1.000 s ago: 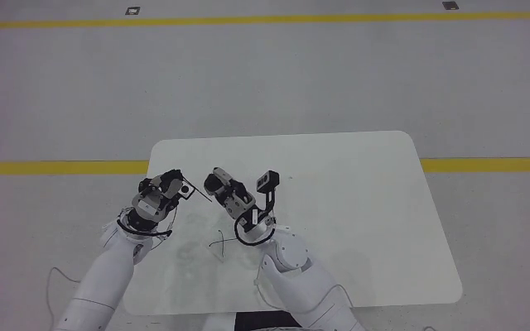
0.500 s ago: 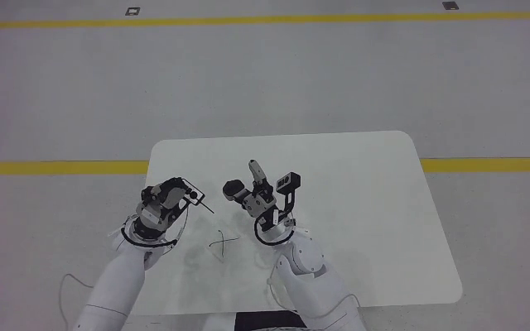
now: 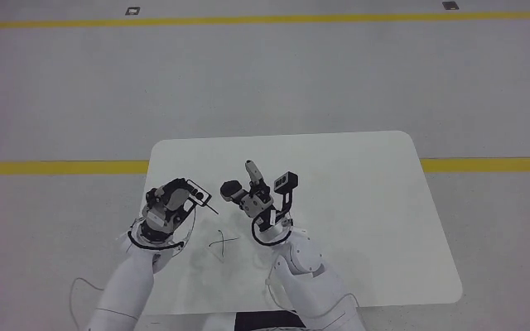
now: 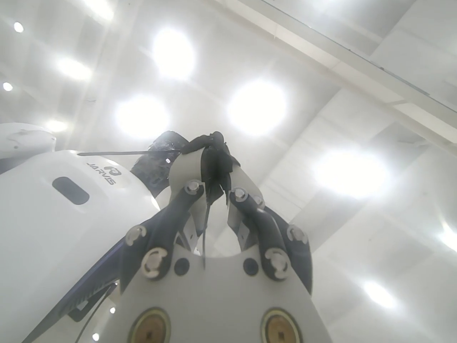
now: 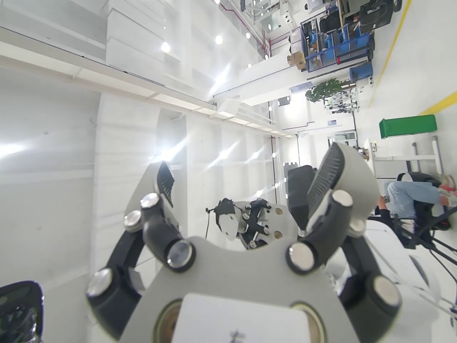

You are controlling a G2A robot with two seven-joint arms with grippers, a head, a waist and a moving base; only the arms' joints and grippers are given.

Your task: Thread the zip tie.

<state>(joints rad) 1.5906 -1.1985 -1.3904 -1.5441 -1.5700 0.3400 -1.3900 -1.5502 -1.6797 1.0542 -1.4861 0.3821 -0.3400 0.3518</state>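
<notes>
A thin black zip tie (image 4: 114, 152) is pinched in my left gripper (image 4: 210, 148), which is shut on it. One strand sticks out sideways from the fingertips. Another runs down between the fingers (image 4: 189, 169). In the top view the left gripper (image 3: 180, 197) hovers over the table's left part, and the zip tie (image 3: 207, 204) pokes out toward my right gripper (image 3: 239, 182). The right gripper (image 5: 246, 176) stands open and holds nothing. It faces the left gripper (image 5: 232, 221) across a short gap.
The white table (image 3: 356, 182) has bare room across its middle and right. Thin dark crossed lines (image 3: 224, 242) lie on the table below the two grippers; I cannot tell whether they are loose ties or shadows. Yellow floor lines run behind the table.
My right gripper has drawn back to the right, away from the left gripper, and turned upward. The left gripper has shifted slightly right, with the zip tie still in it.
</notes>
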